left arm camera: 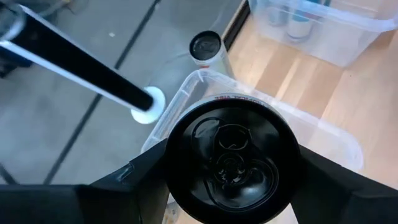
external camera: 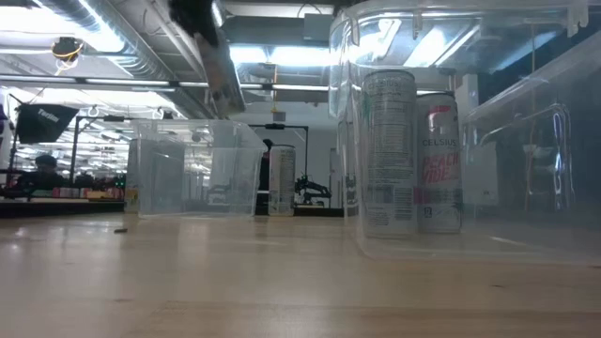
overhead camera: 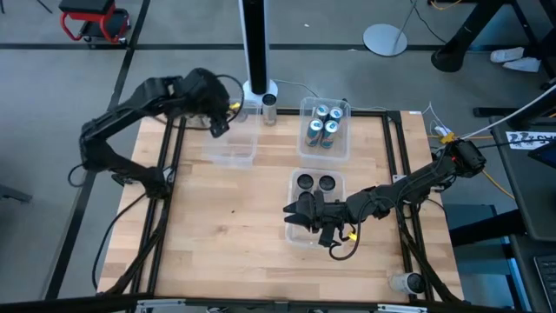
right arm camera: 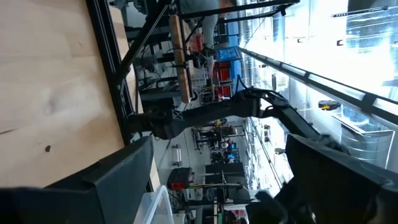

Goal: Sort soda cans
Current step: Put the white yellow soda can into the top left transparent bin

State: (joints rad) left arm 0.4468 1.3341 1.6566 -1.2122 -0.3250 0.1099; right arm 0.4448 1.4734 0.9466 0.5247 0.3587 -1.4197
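The desk (overhead camera: 234, 235) carries three clear bins, and I place everything from the far bin (overhead camera: 340, 146), the one at the desk's back edge holding four blue-and-silver cans (overhead camera: 322, 126). This colour looks sorted already. Just in front of the far bin, toward the middle of the desk, stands the near bin (overhead camera: 294, 185) with two dark-topped cans (overhead camera: 315, 183) at its far end. To the side of the far bin, on the left arm's side, is the left bin (overhead camera: 231, 152); in the high view nothing shows inside it. A single silver can (overhead camera: 269, 108) stands on the desk between the left bin and the far bin, near the white post, and it is not sorted yet. One more can (overhead camera: 402, 282) lies well away from the far bin, at the desk's front corner on the right arm's side. The left gripper (overhead camera: 217, 124) hovers over the back edge of the left bin, and its fingers (left arm camera: 124, 186) are closed around a silver can (left arm camera: 231, 163), seen from its top. I judge that this can will go into the left bin next. The right gripper (overhead camera: 300, 215) rests over the front part of the near bin, its fingers spread wide and holding nothing. So about half seems done.
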